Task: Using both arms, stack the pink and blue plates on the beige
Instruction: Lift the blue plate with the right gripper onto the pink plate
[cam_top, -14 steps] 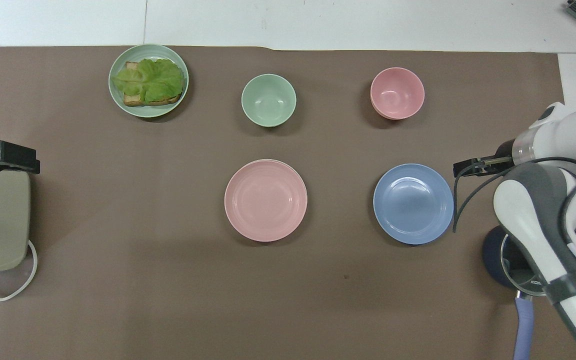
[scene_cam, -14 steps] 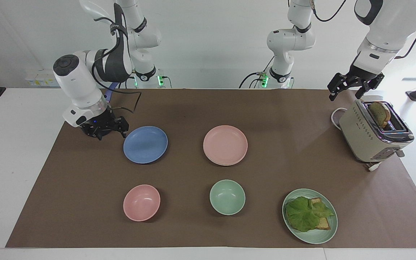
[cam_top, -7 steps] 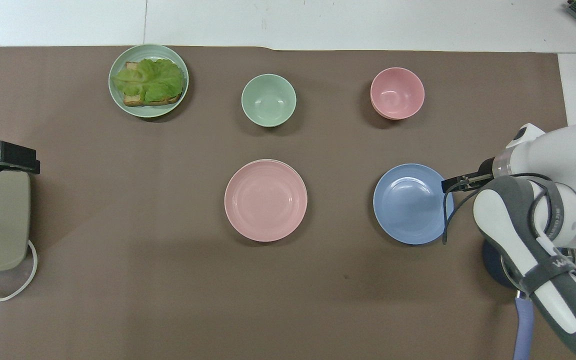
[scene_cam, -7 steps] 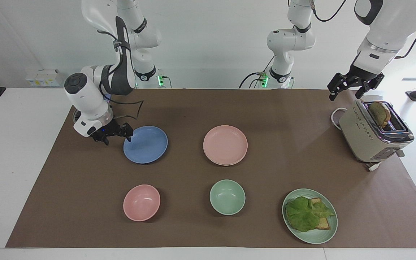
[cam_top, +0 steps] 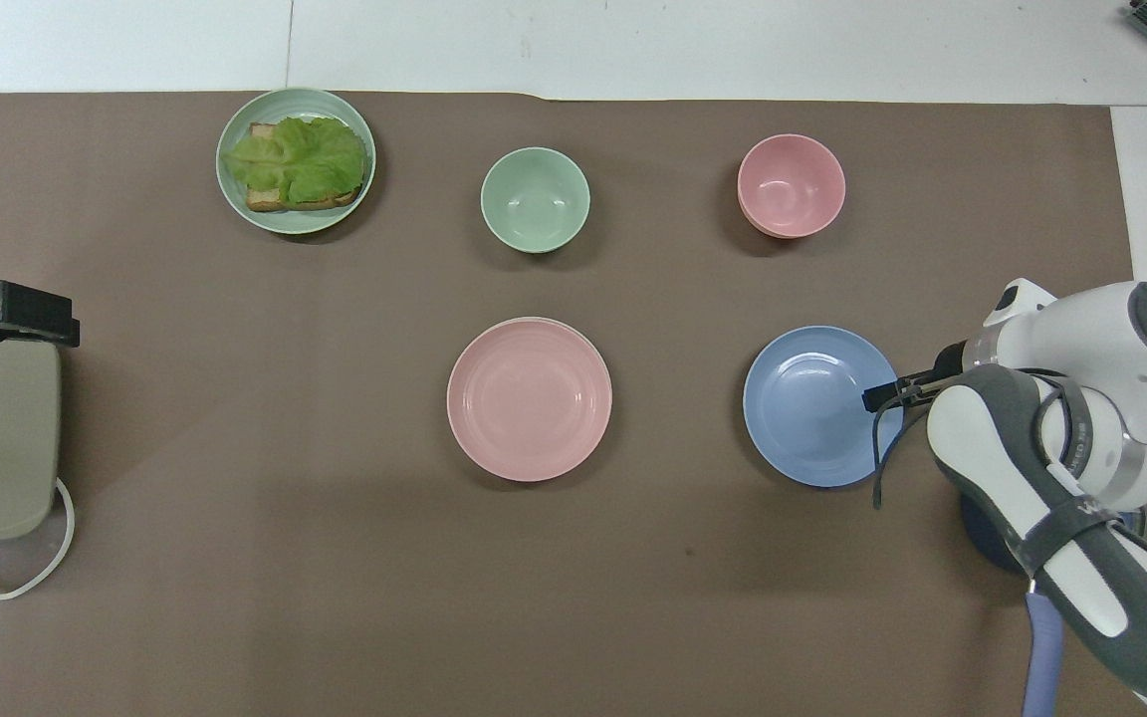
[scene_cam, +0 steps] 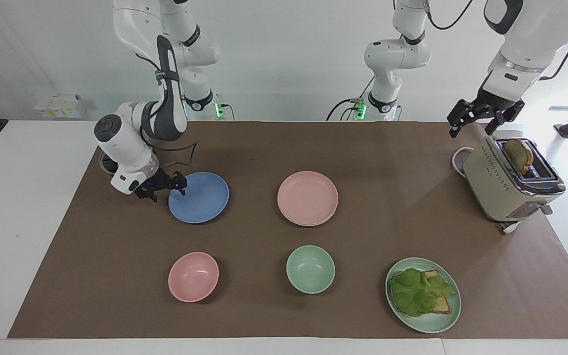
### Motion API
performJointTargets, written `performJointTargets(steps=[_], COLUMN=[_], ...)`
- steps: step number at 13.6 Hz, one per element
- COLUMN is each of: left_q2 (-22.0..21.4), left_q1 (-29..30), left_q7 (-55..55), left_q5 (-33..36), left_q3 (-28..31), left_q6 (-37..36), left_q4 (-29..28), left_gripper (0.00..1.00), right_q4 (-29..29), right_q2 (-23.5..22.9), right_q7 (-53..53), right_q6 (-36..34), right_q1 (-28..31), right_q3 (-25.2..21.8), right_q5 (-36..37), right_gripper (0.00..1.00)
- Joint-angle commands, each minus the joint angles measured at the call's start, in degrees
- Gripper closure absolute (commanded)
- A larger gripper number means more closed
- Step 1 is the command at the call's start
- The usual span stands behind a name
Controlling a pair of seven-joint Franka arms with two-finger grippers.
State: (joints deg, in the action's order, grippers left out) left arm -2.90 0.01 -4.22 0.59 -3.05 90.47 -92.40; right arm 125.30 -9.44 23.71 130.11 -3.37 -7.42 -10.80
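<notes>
In the row of dishes nearer the robots' edge of the surface, the pink plate point(cam_top: 529, 398) lies about midway between the two ends. A thin pale rim shows under it on one side. This is probably the beige plate point(cam_top: 566, 326), though so little of it shows that this is not certain. If so, the pink half of the stack is done. The blue plate point(cam_top: 812, 406) lies flat on the surface in the same row, toward the right arm's end and well apart from the pink plate, so carrying it across and setting it on top is what remains.

The right gripper point(scene_cam: 167, 189) is low at the blue plate's rim, on the side toward the right arm's end of the surface. Its fingers point(scene_cam: 181, 183) are spread wide, one tip over the rim and the other outside it, and nothing is gripped. Whether a tip touches the rim cannot be told. The left gripper point(scene_cam: 479, 122) waits in the air over the toaster point(scene_cam: 501, 185) at the left arm's end, its fingers also apart and empty.

Along the edge farther from the robots, the pink bowl point(cam_top: 791, 185), the green bowl point(cam_top: 535, 199) and the green plate point(cam_top: 235, 204) play no part.
</notes>
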Motion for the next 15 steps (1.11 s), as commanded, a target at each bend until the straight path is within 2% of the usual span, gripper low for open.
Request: performJointTargets(steps=[1, 2, 3, 4, 6, 9, 13, 15], left_q2=[-0.35, -0.35, -0.35, -0.35, -0.35, -0.35, -0.35, -0.35], left_q1=[0.16, 0.16, 0.16, 0.25, 0.16, 0.16, 0.16, 0.16], left_q7=[0.53, 0.53, 0.53, 0.53, 0.53, 0.53, 0.53, 0.53], left_q5=[0.64, 0.64, 0.64, 0.64, 0.64, 0.64, 0.64, 0.64], left_q3=[-0.03, -0.03, -0.11, -0.03, -0.11, -0.03, -0.03, -0.03], left_q6=[-0.56, -0.56, -0.56, -0.56, -0.56, -0.56, -0.56, -0.56], left_q4=[-0.24, -0.24, -0.24, -0.24, -0.24, -0.24, -0.24, -0.24], left_gripper=[0.0, 0.0, 0.0, 0.0, 0.0, 0.0, 0.0, 0.0], right_q4=[0.73, 0.99, 1.08, 1.0, 0.82, -0.93, -8.57, -9.2], right_q2=[-0.4, -0.66, -0.84, -0.84, -0.84, -1.1, 1.35, 4.33], right_q7=[3.18, 3.1, 2.66, 2.05, -2.25, -2.53, -4.1, -7.87], right_q6=[1.02, 1.02, 1.02, 0.93, 0.58, -1.78, -14.51, -17.34], right_q1=[1.09, 1.09, 1.0, 1.0, 0.83, 0.56, 0.56, 0.04], right_q3=[0.3, 0.3, 0.3, 0.3, 0.3, 0.39, 0.21, 0.48], right_q5=[-1.95, -1.95, -1.95, -1.95, -1.95, -1.95, -1.95, -1.95], right_gripper=[0.15, 0.51, 0.79, 1.0, 1.0, 1.0, 1.0, 1.0])
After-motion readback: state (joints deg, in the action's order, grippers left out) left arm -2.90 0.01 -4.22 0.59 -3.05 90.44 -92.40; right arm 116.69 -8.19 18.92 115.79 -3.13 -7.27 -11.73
